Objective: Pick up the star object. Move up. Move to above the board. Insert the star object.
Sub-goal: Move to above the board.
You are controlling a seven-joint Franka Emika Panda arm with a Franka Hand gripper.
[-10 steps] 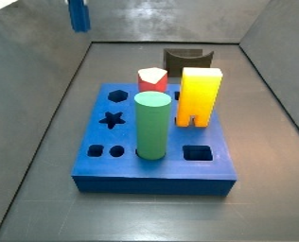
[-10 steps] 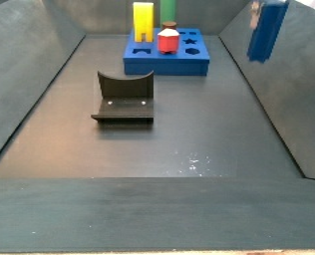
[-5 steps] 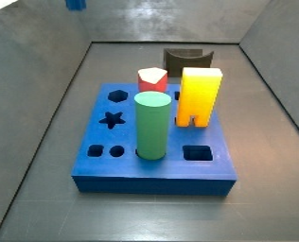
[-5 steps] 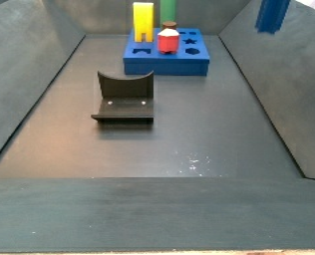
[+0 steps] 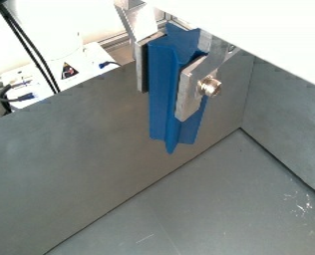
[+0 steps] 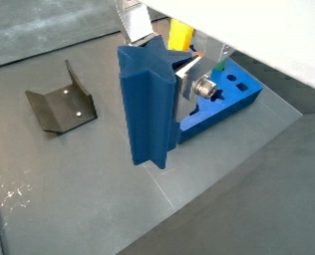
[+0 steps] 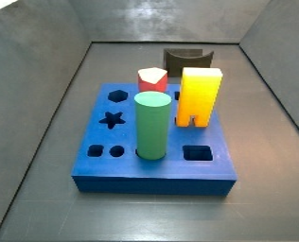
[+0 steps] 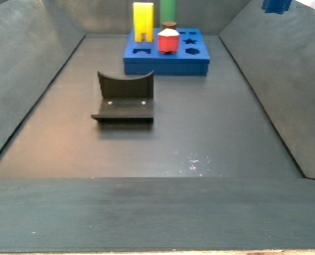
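End effector (image 6: 173, 70): high above the floor, fingers (image 5: 195, 85) clamped on the star (image 6: 147, 110).
Star: upright between the plates, clear of everything; its tip shows at the top edge in a side view (image 8: 275, 5).
Board (image 7: 152, 151): on floor, star hole (image 7: 111, 119) empty.
Cylinder (image 7: 152, 125): standing in board.
Fixture (image 8: 125, 98): well apart from board.

Dark blue star object (image 6: 149, 105); silver gripper (image 6: 173, 75)

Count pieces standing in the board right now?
4: green cylinder front centre, yellow block beside it, red and brown pieces behind. Star object is in the gripper, off the board.
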